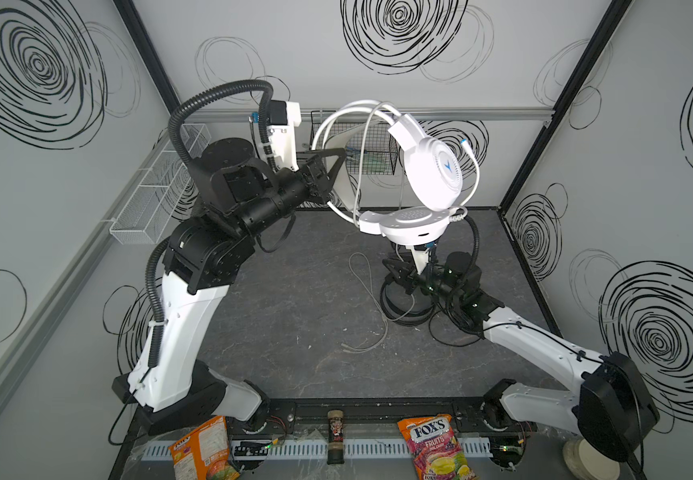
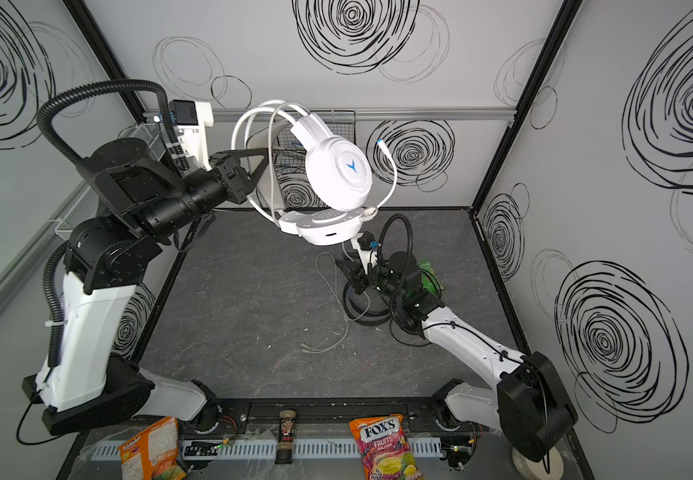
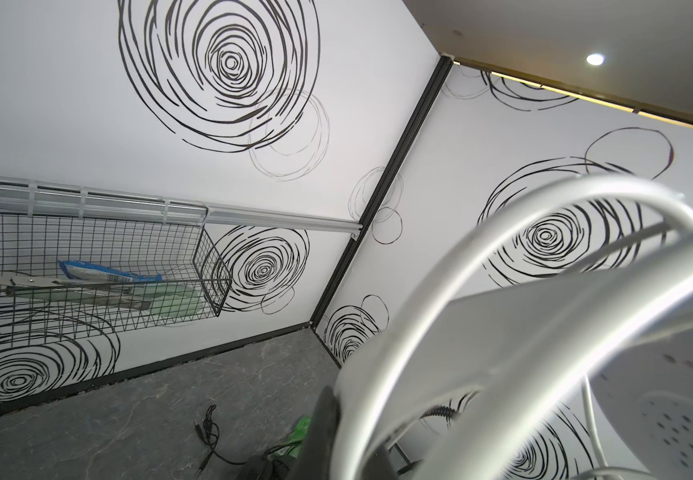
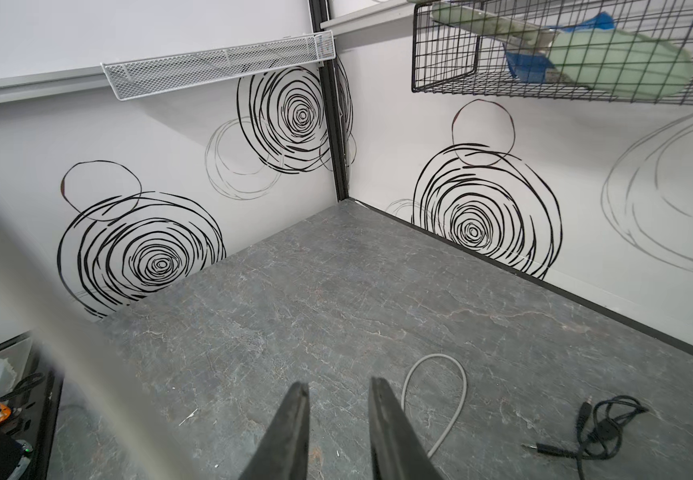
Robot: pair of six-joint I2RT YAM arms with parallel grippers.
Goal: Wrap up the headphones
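- The left hand (image 1: 329, 179) grips the white headphones (image 1: 432, 174) high above the table (image 1: 295, 291); the band arches left to right, cups rightward.
- The right hand (image 4: 338, 382), parted and empty, hovers by the black headphones (image 1: 399, 312).

Our left arm (image 1: 178, 332) rises steeply from its base at the near left, bends at the elbow and reaches in toward the middle, with its wrist held high and roughly level. Our left hand (image 1: 330, 172) points to the right, clamped tight on the white headphones (image 1: 432, 174), which hang from it in the air. Our right arm (image 1: 536, 345) stretches from the near right toward the middle, its forearm well above the surface (image 1: 295, 291). Our right hand (image 4: 338, 388) is held well above the surface, its two fingers (image 4: 291, 428) parted by a narrow gap with nothing between them.
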